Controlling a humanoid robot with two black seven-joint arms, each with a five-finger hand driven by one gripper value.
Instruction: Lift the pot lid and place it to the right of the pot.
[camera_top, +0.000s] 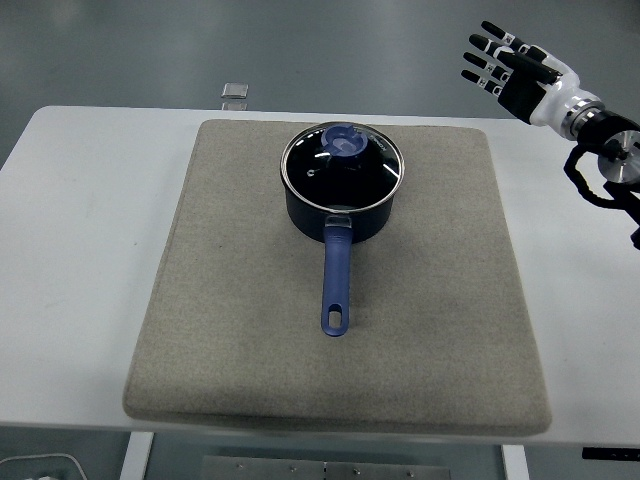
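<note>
White counter (70, 250) fills most of the head view, with a grey felt mat (250, 340) laid over its middle and a small clear object (236, 91) near the far edge. On the far half of the mat sits a dark blue pot (340, 215), its long blue handle (337, 280) pointing toward the near edge. The glass lid (343, 163) is on the pot, seated level on the rim, with its blue knob (345, 143) at the centre. Nothing has been lifted yet, so the task looks to be at its very start, at the reach. The right hand (510, 68) hovers at the upper right, well apart from the pot and beyond the mat's corner, fingers spread and straight, holding nothing. The next move would call for bringing that hand left and down over the knob, then closing the fingers around it before lifting. The mat to the right of the pot lies bare for the lid. No left arm shows.
</note>
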